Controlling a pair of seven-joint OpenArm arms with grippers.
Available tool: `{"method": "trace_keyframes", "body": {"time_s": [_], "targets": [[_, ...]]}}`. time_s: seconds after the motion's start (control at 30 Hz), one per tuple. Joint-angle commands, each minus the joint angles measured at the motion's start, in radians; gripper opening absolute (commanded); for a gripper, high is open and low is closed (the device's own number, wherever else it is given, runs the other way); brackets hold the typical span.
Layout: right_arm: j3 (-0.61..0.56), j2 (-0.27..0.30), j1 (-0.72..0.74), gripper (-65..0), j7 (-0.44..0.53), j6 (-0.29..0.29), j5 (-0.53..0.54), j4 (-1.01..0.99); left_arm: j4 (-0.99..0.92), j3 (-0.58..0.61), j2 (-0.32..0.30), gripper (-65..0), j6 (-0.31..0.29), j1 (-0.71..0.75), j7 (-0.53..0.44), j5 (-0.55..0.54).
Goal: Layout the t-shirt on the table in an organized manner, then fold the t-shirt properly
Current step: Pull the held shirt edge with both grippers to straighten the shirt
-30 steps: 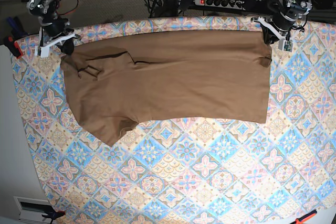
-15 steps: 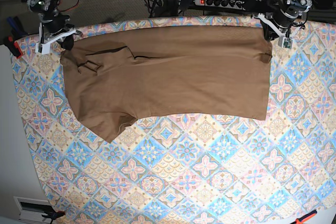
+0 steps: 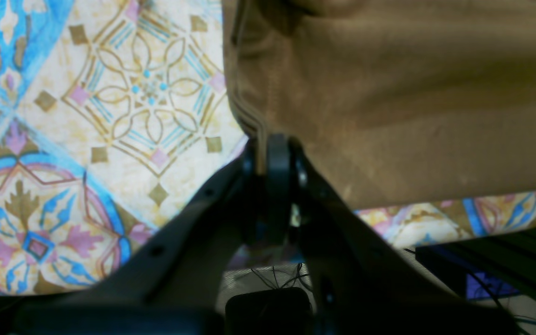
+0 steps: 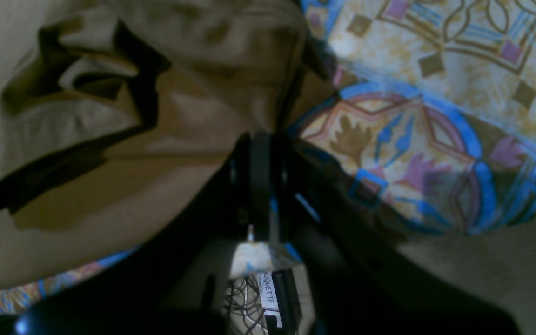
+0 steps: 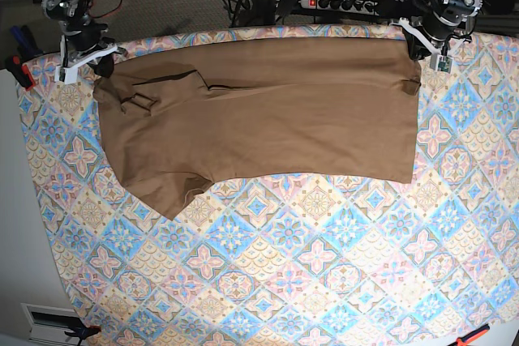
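The tan-brown t-shirt [image 5: 268,111] lies spread sideways across the far half of the table [image 5: 284,265]. One sleeve points toward the near left, and folded cloth bunches by the collar end at the left. My left gripper [image 5: 416,48] is shut on the shirt's far right corner. In the left wrist view the hem [image 3: 389,93] is pinched in that gripper [image 3: 268,149]. My right gripper [image 5: 99,67] is shut on the far left corner. The right wrist view shows rumpled cloth [image 4: 110,139] held in that gripper [image 4: 258,144].
Both grippers sit right at the table's far edge. Behind it are a power strip [image 5: 340,3] and tangled cables. Orange clamps grip the cloth at the left edge [image 5: 20,70] and the near right corner [image 5: 473,335]. A white surface [image 5: 16,224] borders the left side.
Both grippers have drawn the shirt's far edge a little further toward the back of the table, and the whole shirt has slid back with them. Both grips are unchanged.
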Motion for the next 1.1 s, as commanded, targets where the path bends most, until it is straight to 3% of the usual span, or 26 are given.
{"method": "trace_keyframes", "body": {"time_s": [0.0,0.13,0.4,0.97,1.07], "targets": [[0.005,0.007,-0.008,-65.0,-0.018,-0.002,-0.021,0.012,-0.011,-0.007,0.000,-59.5,0.012,0.028,0.118,0.093],[0.005,0.007,-0.008,-58.7,-0.018,-0.002,-0.021,0.055,-0.011,-0.007,0.000,-50.4,0.012,0.028,0.118,0.091],[0.005,0.007,-0.011,-57.3,-0.020,-0.002,-0.020,0.139,0.098,-0.018,0.038,-50.1,0.012,0.028,0.118,0.093],[0.005,0.006,-0.023,-57.0,-0.020,-0.002,-0.017,0.182,0.130,-0.038,0.040,-49.3,0.012,-0.030,0.118,0.093],[0.005,0.006,-0.026,-55.0,-0.020,-0.002,-0.018,0.182,0.130,-0.053,0.040,-42.9,0.012,-0.041,0.118,0.093]]}}
